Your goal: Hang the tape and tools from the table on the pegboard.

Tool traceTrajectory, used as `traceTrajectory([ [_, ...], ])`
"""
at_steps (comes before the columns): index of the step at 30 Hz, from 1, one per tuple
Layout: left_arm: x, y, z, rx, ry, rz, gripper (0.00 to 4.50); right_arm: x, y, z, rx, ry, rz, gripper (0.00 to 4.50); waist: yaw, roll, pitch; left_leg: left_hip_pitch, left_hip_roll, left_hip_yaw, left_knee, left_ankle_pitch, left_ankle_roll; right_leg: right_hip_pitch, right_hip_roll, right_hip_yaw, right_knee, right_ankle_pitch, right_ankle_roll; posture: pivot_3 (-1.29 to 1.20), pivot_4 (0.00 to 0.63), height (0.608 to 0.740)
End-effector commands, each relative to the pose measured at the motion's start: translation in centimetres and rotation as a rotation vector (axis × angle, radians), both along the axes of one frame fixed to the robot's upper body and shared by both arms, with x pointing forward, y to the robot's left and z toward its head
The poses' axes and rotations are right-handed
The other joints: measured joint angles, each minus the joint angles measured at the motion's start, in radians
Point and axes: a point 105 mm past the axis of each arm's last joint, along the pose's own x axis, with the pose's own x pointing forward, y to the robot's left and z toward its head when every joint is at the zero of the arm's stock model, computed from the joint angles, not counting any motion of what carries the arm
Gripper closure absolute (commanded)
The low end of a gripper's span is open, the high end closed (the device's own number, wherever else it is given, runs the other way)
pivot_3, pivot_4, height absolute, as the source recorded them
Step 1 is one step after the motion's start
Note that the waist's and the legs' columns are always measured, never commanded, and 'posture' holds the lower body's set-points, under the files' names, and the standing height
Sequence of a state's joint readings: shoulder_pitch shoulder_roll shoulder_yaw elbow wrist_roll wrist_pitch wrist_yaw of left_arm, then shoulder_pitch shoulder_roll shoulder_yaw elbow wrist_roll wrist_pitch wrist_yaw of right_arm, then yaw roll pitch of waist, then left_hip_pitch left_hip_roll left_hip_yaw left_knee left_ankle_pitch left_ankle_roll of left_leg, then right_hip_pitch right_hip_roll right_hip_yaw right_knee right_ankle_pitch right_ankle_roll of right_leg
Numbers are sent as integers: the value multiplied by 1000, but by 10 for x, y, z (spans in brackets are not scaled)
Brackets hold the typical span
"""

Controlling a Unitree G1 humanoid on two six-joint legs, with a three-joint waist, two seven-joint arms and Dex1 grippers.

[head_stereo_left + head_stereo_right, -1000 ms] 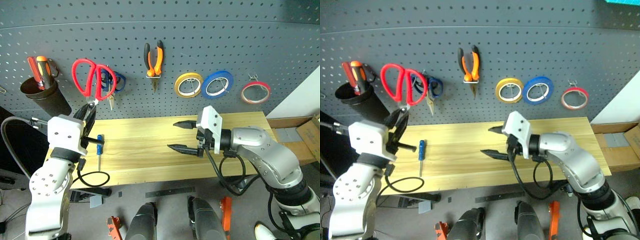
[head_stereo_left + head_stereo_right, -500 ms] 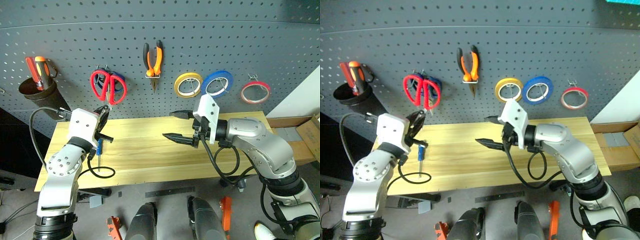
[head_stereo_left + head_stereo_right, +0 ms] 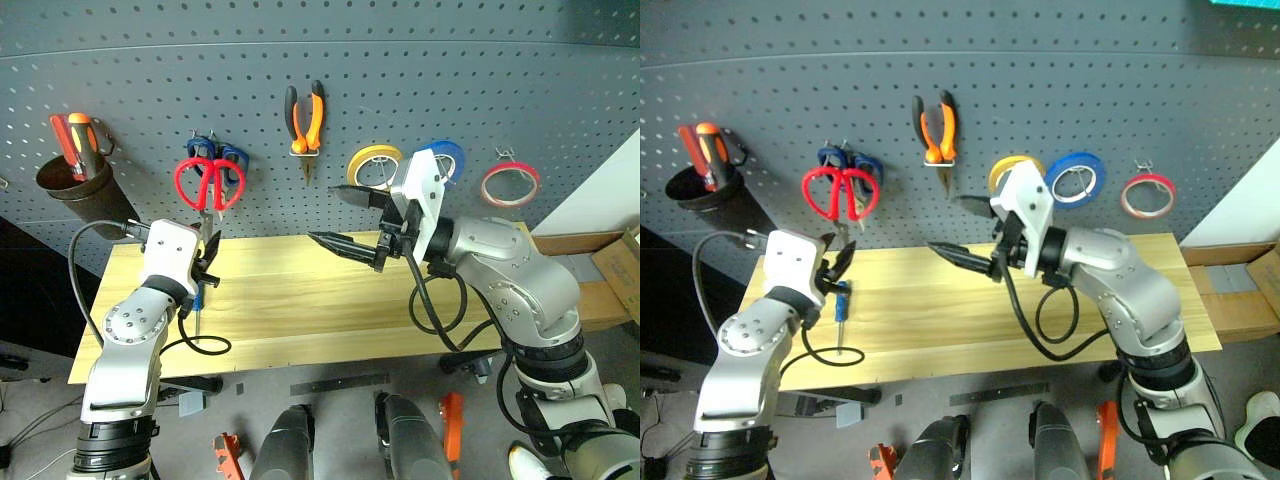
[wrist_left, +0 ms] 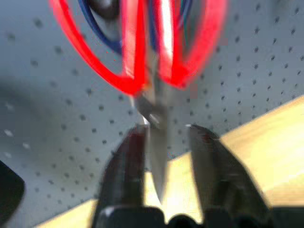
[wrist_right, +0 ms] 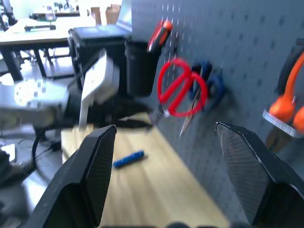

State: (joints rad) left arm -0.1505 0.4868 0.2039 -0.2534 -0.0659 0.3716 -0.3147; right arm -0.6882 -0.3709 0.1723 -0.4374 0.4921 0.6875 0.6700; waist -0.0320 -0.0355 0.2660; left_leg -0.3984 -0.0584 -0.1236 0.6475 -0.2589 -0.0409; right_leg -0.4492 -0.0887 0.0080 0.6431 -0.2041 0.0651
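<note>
Left wrist view: left gripper (image 4: pixel 166 142) fingers parted, straddling the red-handled scissors (image 4: pixel 142 57) blades. Right gripper (image 3: pixel 345 220) spread wide, empty. No legible writing.

A grey concrete-like floor (image 3: pixel 30 420) is seen below. A white wall section (image 3: pixel 610 195) is set at the right, with brown cardboard boxes (image 3: pixel 615 265) beside it. A second, pale-topped table (image 5: pixel 33 35) with dark legs is shown in a bright room area behind.

Even bright light; wrist views motion-blurred.
</note>
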Motion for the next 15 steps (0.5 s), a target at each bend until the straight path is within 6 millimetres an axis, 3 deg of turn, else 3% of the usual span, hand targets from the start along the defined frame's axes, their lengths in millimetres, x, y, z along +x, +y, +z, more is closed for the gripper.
traceTrajectory([
  [1,-3,-2,2,-14,-1,8,1719,-8,0,13,34,-59,11,1095,0,0,0,0,0,0,0,0,0,0,0,0,0,0,0,-30,260,740],
  [3,-4,-1,-6,-23,36,19,1079,-9,1,11,31,-54,11,1095,0,0,0,0,0,0,0,0,0,0,0,0,0,0,0,-31,264,740],
  [5,-7,4,-27,-23,135,47,400,-8,4,2,7,-16,-2,1095,0,0,0,0,0,0,0,0,0,0,0,0,0,0,0,-33,267,740],
  [10,-12,38,-72,-83,358,193,400,5,20,-50,-106,192,-133,1095,-7,0,0,1,0,0,0,0,0,0,0,1,1,0,0,-41,279,740],
  [15,-14,73,-99,-283,483,404,400,13,45,-78,-107,332,-224,1095,-10,0,0,1,0,-1,1,0,0,-1,1,0,3,0,0,-33,300,740],
])
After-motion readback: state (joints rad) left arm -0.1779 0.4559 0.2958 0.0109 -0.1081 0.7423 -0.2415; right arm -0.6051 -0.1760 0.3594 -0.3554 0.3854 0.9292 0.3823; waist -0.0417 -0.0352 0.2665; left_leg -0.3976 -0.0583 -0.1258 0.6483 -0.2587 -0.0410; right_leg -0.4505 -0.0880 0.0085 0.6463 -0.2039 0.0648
